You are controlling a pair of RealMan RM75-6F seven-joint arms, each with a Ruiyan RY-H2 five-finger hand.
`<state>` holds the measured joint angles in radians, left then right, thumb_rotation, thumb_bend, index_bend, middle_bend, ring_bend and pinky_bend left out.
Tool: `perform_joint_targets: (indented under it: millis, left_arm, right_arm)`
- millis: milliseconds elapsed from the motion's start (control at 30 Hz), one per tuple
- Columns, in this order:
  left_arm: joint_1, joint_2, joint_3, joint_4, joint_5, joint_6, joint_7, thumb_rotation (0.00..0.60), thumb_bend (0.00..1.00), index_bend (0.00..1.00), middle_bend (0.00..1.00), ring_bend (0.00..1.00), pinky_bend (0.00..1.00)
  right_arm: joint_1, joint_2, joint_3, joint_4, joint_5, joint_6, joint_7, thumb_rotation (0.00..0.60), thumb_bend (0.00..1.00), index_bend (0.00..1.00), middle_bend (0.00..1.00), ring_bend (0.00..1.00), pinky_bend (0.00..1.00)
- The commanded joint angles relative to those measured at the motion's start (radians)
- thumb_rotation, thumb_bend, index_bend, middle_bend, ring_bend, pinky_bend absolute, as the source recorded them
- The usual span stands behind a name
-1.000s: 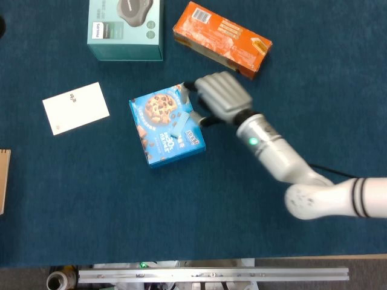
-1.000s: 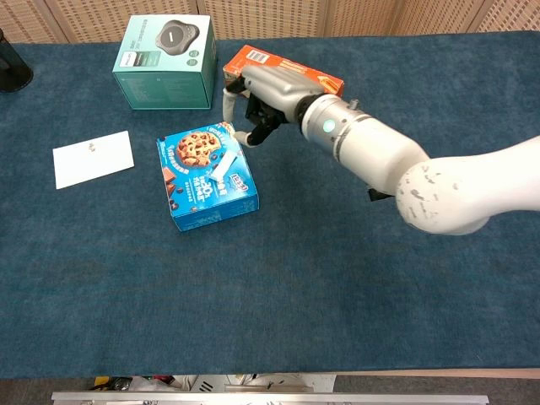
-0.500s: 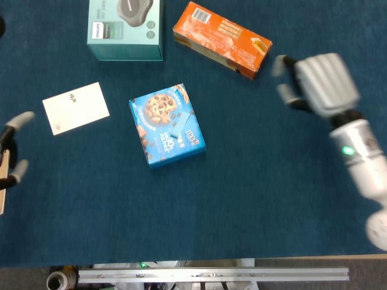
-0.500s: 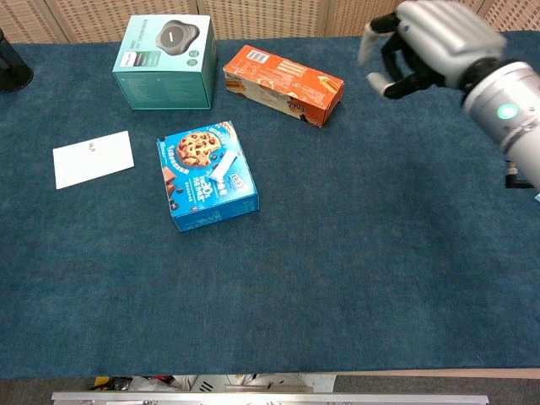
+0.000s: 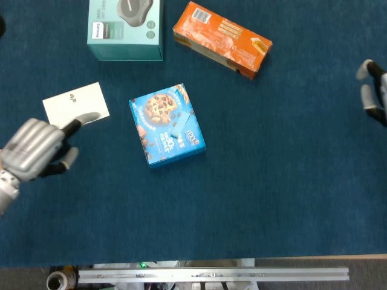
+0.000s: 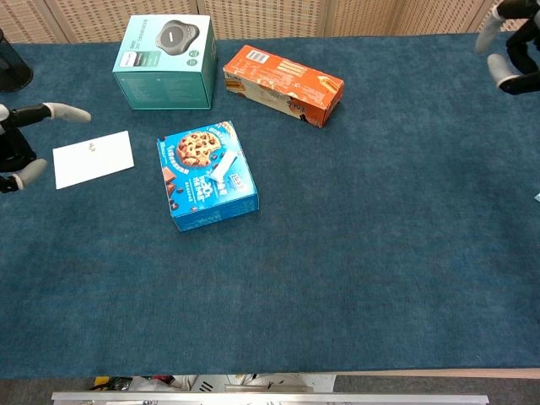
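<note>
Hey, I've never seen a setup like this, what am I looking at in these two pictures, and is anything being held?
This is a two-armed robot with human-like metal hands, working at a table covered in dark blue cloth. Both pictures come from the robot's own cameras: the head view looks almost straight down, the chest view looks forward from lower down.

On the cloth lie a blue cookie box, an orange snack box, a teal box picturing a grey device and a white card.

The left hand hovers by the white card with its fingers apart, one fingertip over the card's edge; it does not touch the card. The right hand is at the far right edge, away from everything. Neither hand holds anything.
</note>
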<state>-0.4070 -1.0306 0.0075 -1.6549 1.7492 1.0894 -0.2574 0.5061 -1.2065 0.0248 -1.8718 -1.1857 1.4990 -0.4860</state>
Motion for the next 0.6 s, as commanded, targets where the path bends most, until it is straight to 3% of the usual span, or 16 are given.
perform_joint_targets:
  millis: [33, 333, 600]
  left_arm:
    - [-0.048, -0.025, 0.003, 0.0, 0.007, -0.057, 0.022, 0.6, 0.55, 0.1, 0.97, 1.0, 0.96]
    - [-0.174, -0.092, -0.002, -0.001, 0.0, -0.204, 0.084, 0.6, 0.6, 0.08, 0.97, 1.0, 0.96]
    - [-0.273, -0.147, -0.024, 0.004, -0.071, -0.326, 0.108, 0.6, 0.64, 0.07, 0.98, 1.0, 0.97]
  right_arm:
    - [-0.038, 0.01, -0.007, 0.001, 0.001, 0.014, 0.011, 0.6, 0.45, 0.47, 0.9, 1.0, 1.0]
    - [-0.09, 0.0, 0.01, 0.019, 0.005, 0.0, 0.036, 0.6, 0.45, 0.47, 0.9, 1.0, 1.0]
    - [-0.106, -0.011, 0.033, 0.028, -0.003, -0.029, 0.039, 0.6, 0.45, 0.47, 0.9, 1.0, 1.0]
